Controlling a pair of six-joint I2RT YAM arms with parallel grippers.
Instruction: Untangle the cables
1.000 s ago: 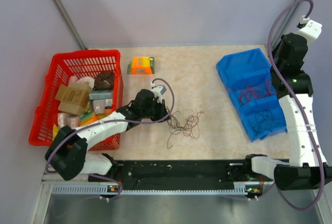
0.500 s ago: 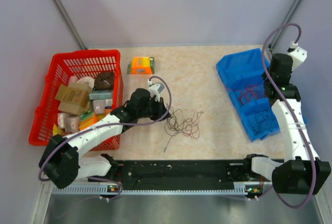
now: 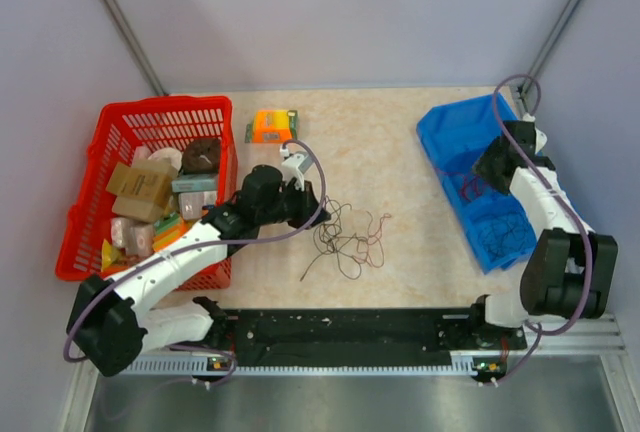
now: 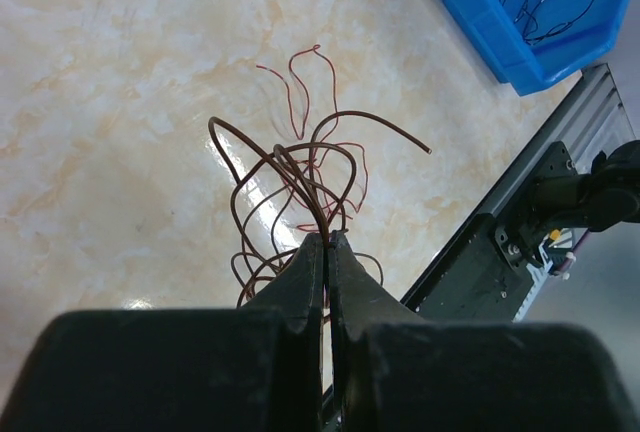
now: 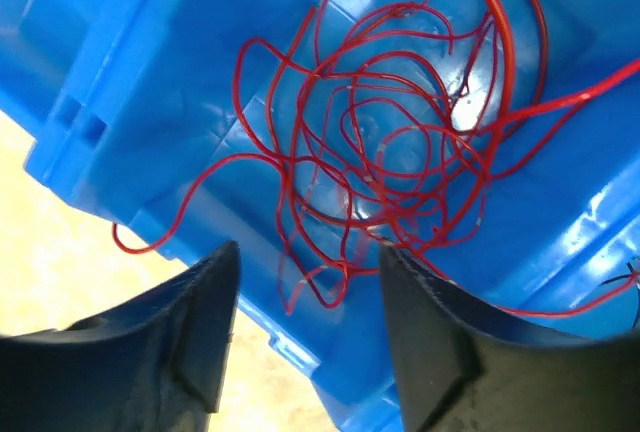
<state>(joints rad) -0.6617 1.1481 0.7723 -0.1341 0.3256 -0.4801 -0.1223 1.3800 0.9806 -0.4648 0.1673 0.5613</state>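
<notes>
Black fingers of left gripper [image 4: 326, 244] pinched tight on brown strands of cables [image 4: 300, 167]; rest of bundle loose on beige marbled table [image 4: 100, 102], between red basket [image 3: 165, 105] and blue bin [image 3: 455, 130]. Right gripper [image 5: 308, 272] fingers standing apart, hovering close over red wires [image 5: 400, 142] inside that bin

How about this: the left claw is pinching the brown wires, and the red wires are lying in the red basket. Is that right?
Not quite. The red wires lie in the blue bin, not the red basket, as the right wrist view shows. The left gripper is indeed pinching the brown wires.
</notes>
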